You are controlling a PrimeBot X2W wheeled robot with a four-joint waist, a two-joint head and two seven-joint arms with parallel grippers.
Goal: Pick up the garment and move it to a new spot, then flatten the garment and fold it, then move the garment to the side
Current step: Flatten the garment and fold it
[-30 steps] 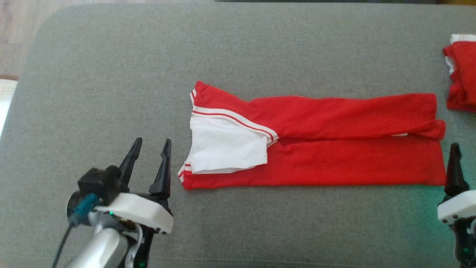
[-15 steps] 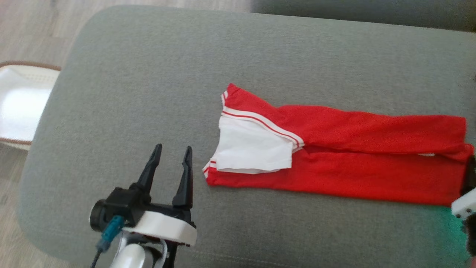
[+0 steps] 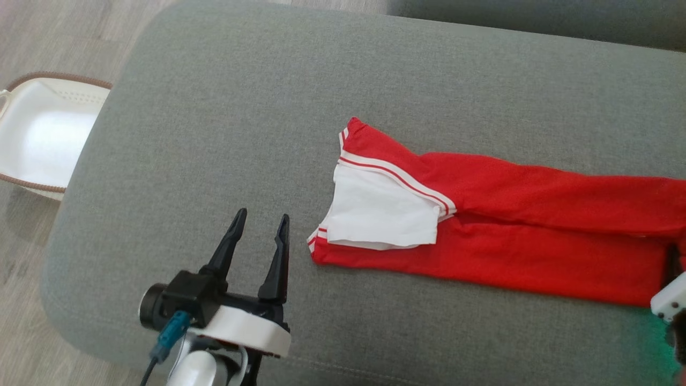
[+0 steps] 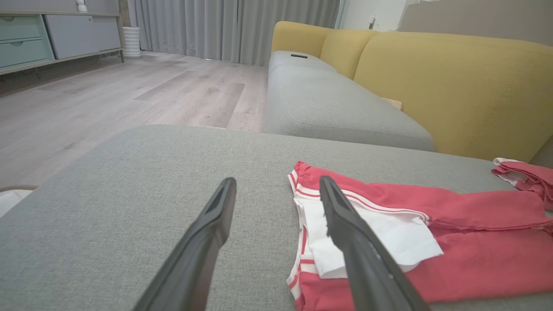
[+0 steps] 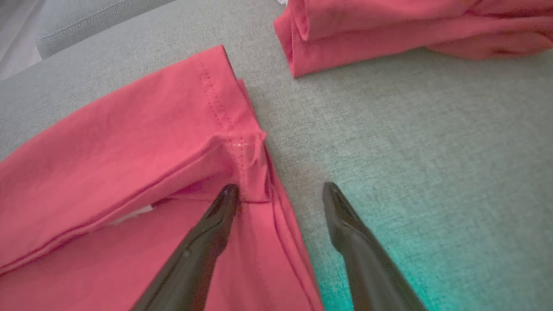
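The garment (image 3: 509, 236) is red with white striped trim and a white panel, and it lies folded into a long strip on the grey cushion (image 3: 214, 107). My left gripper (image 3: 260, 228) stands open just left of the garment's near left corner, with nothing in it. Along its fingers (image 4: 332, 203) in the left wrist view, the garment (image 4: 453, 242) lies to the right. My right gripper (image 5: 278, 190) is open at the strip's right end (image 5: 173, 129). Its left finger is over the hem and its right finger over bare cushion.
A second red garment (image 5: 389, 30) lies folded on the cushion beyond the strip's right end. A white basket (image 3: 37, 134) sits on the wooden floor to the left of the cushion. Another grey seat (image 4: 337, 103) and a yellow backrest (image 4: 453, 86) lie beyond.
The camera has turned to the left, so the basket has come into the picture and the right gripper has slid to its edge. The left gripper keeps its place beside the garment, and the right one has come down toward the hem.
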